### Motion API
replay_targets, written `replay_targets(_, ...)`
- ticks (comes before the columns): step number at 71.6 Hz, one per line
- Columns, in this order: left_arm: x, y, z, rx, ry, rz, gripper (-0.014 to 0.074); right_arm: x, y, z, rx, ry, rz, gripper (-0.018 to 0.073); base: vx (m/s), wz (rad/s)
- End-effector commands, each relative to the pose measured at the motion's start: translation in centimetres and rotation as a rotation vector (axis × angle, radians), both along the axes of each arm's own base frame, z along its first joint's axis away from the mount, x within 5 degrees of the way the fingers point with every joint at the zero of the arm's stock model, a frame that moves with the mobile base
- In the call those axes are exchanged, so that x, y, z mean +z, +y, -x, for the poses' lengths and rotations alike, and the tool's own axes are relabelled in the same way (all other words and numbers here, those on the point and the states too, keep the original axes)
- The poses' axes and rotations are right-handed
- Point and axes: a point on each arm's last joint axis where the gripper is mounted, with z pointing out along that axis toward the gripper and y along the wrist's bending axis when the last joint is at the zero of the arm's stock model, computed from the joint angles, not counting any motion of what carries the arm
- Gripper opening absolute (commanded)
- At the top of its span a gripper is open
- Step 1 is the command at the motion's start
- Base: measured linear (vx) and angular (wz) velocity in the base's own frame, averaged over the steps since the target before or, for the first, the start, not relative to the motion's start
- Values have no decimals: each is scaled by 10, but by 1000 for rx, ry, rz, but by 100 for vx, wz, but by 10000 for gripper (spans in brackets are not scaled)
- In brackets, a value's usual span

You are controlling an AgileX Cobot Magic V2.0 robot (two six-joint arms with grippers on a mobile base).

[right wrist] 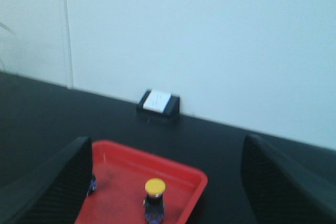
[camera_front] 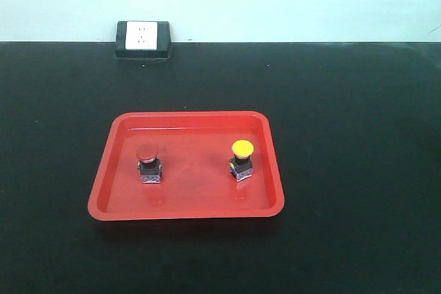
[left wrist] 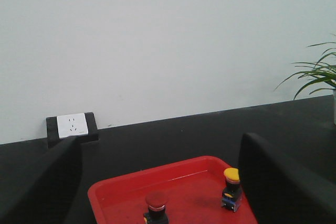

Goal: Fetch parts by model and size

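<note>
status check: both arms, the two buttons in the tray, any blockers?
Left gripper and right gripper: jaws open, empty. Red switch and yellow switch upright, apart in red tray. Nothing in the way.

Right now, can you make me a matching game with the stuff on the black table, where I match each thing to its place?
Things:
1. red-capped push-button switch
2. yellow-capped push-button switch
3. white wall socket in a black box
4. red plastic tray

Places:
A. at the back edge of the table, by the wall
B. right side of the tray
C. flat on the black table, holding both switches
D. left side of the tray

Pairs: 1-D, 2-B, 3-A, 4-C
</note>
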Motion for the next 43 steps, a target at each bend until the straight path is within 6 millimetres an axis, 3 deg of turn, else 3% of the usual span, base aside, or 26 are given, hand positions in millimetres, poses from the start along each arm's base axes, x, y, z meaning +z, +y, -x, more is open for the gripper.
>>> replay_targets(1, 10, 0, 0, -6, -47, 14, 589, 1, -4, 7, -14, -148, -54, 557, 0, 0)
replay_targets(10, 10, 0, 0, -5, -43, 11, 568, -18, -5, 8, -16, -160, -61, 557, 0, 0)
replay_targets(15, 10, 0, 0, -5, -43, 11, 503, -26, -4, 6, -15, -139, -50, 554, 0, 0)
replay_targets(20, 10, 0, 0, -5, -43, 11, 386, -31, -3, 4, -15, -123, -44, 540, 0, 0)
replay_targets(27, 9, 0, 0, -5, -39, 11, 142, -34, -3, 3, -14, -105, -36, 484, 0, 0)
replay_targets(31, 9, 0, 0, -6, -39, 12, -10, -35, -2, 3, -13, -98, -33, 428, 0, 0)
replay_targets(36, 9, 0, 0, -5, -39, 10, -10, -36, -2, 3, -14, -89, -25, 312, 0, 0)
replay_targets(43, 10, 0, 0, -6, -44, 14, -9, -37, -2, 3, -12, -75, -20, 66, 0, 0)
